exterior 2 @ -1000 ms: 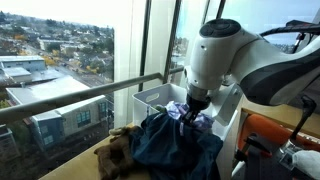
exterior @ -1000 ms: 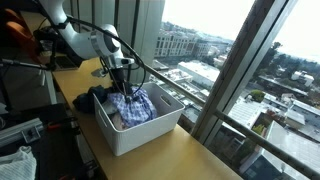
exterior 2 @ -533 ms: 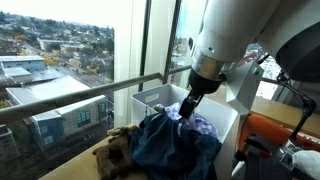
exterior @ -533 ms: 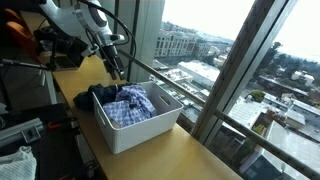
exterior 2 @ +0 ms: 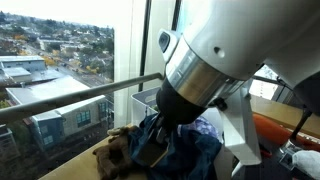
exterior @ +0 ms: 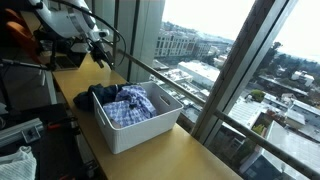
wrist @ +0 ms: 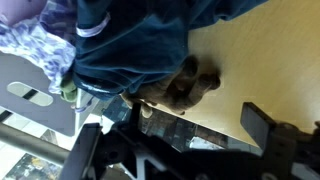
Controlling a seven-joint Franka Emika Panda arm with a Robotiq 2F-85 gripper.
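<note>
Wooden counter [exterior: 186, 152]; pincer [exterior: 101, 58] high beyond bin [exterior: 135, 136]

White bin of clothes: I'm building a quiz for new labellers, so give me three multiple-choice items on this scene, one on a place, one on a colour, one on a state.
1. Where does the dark blue garment lie?
A. On the floor
B. In the white bin, spilling over its rim
C. Hung on the window rail

2. What colour is the furry thing beside the bin?
A. Brown
B. Green
C. Red

3. How does the tool stand?
A. Shut on the garment
B. Shut on the furry thing
C. Open and empty, raised clear of the bin

Answers:
1 B: both exterior views show it heaped in the bin.
2 A: the wrist view shows it brown on the wooden table.
3 C: in the wrist view its fingers stand apart with nothing between them.
</note>
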